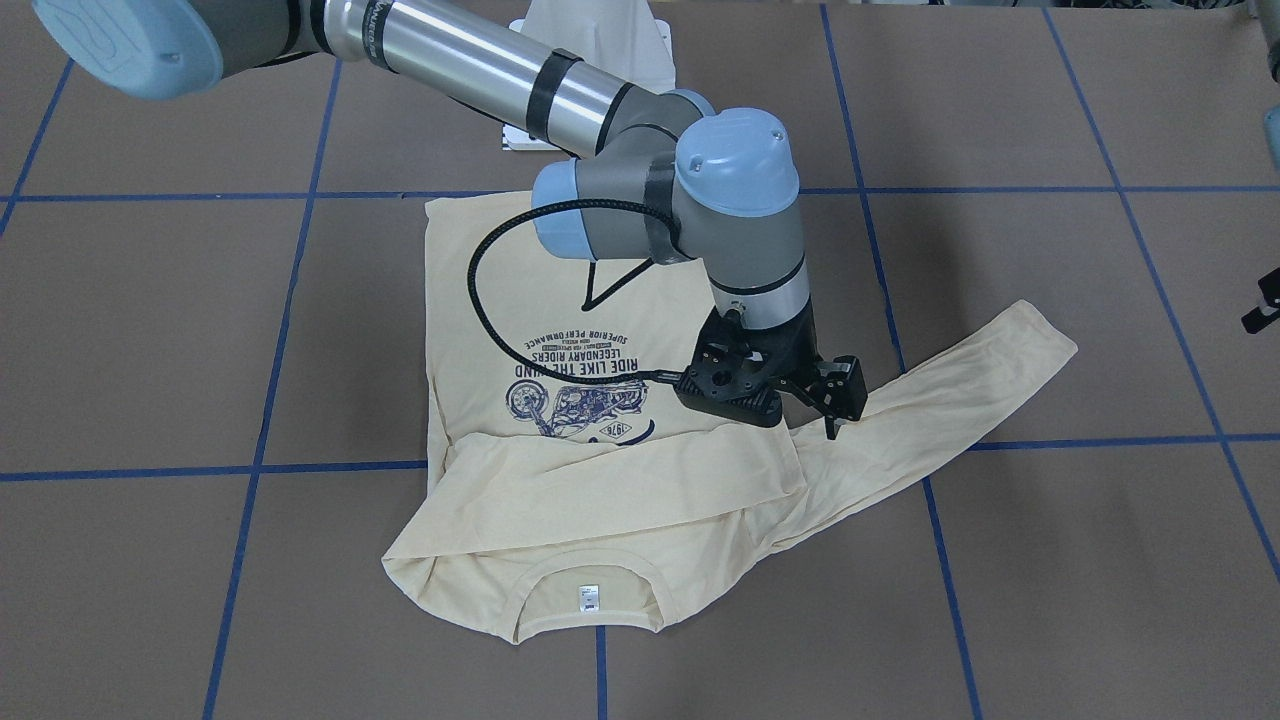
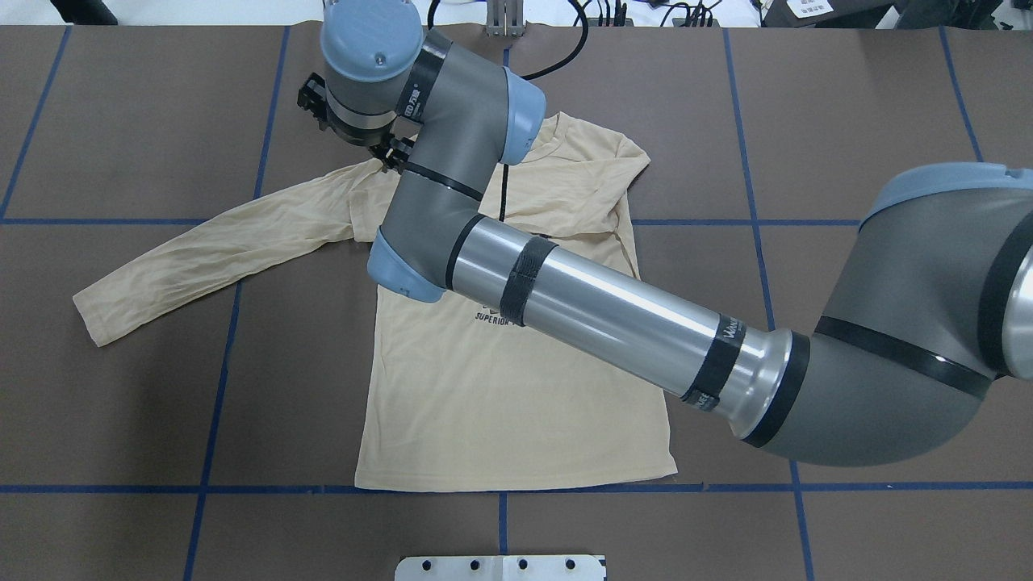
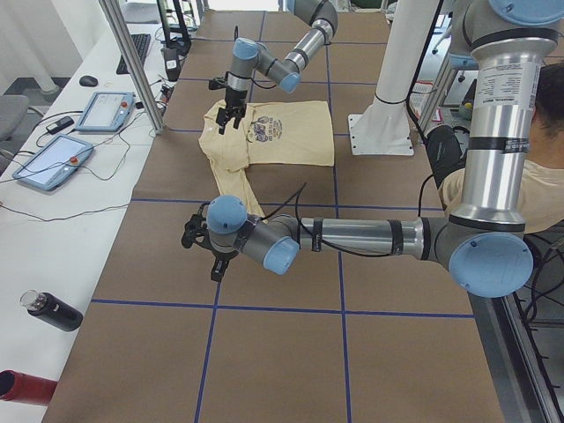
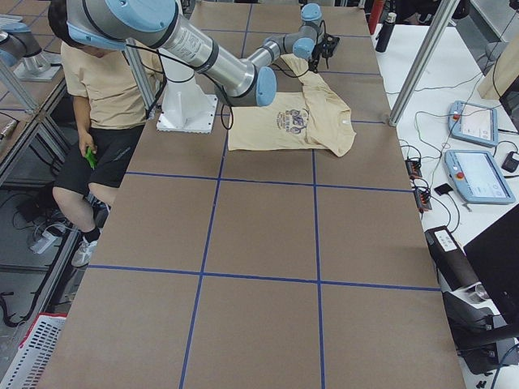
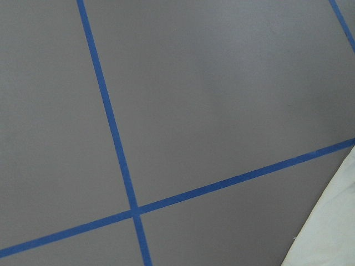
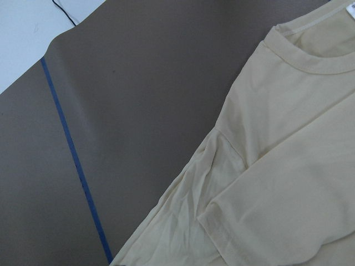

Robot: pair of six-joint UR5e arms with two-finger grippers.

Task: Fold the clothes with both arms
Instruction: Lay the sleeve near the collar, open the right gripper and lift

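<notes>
Pale cream-yellow T-shirt (image 1: 600, 490) lies flat mid-frame on the matte brown table (image 1: 1050, 560), which is gridded with blue tape (image 1: 1100, 438). The cloth is soft knit, lightly wrinkled. Its navy print (image 1: 580, 385) faces up and the white neck tag (image 1: 589, 597) is at lower centre. 1 sleeve is folded across the chest. The other sleeve (image 1: 1000, 365) stretches toward the frame's right.

The right arm (image 1: 470, 60), a shiny silver tube with light blue caps, enters from upper left with its wrist bent straight down. The right pincer (image 1: 835, 410) hangs well above the shirt, jaws apart, gripping nothing.

The left pincer (image 3: 201, 245) hangs well above the table near the stretched sleeve's cuff. It is open.
</notes>
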